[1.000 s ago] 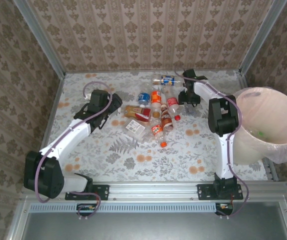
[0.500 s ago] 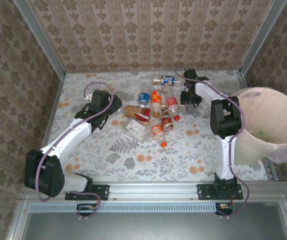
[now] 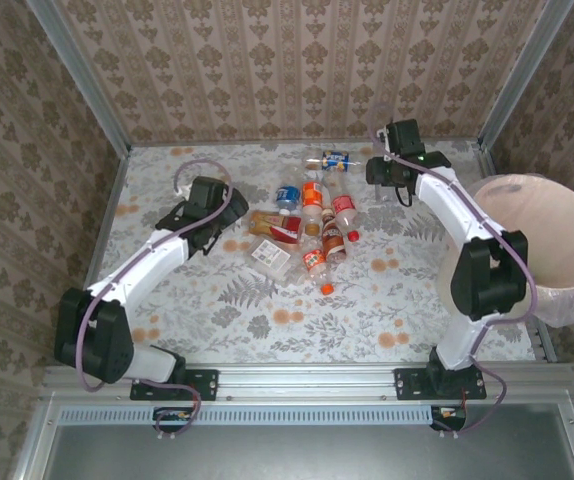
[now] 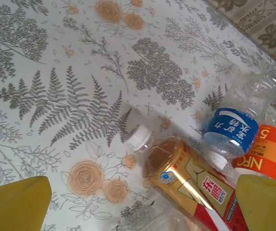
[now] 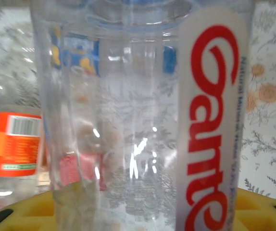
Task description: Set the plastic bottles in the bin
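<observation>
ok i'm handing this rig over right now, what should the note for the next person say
Left end effector: open, holding nothing, over the left side of the bottle pile.
Right end effector: shut on a clear bottle with red lettering, near the far edge of the table, left of the bin.
Done: one bottle gripped; the bin's contents cannot be told.
Left: drop it in the bin, then clear the pile.

This looks like a small robot lab. A white left arm [image 3: 142, 270] and right arm [image 3: 457, 215] are bolted to a metal rail [image 3: 307, 378] at the near edge of the surface [image 3: 267, 330]. Metal bars [image 3: 79, 75] and walls [image 3: 267, 70] with wallpaper box it in.
</observation>
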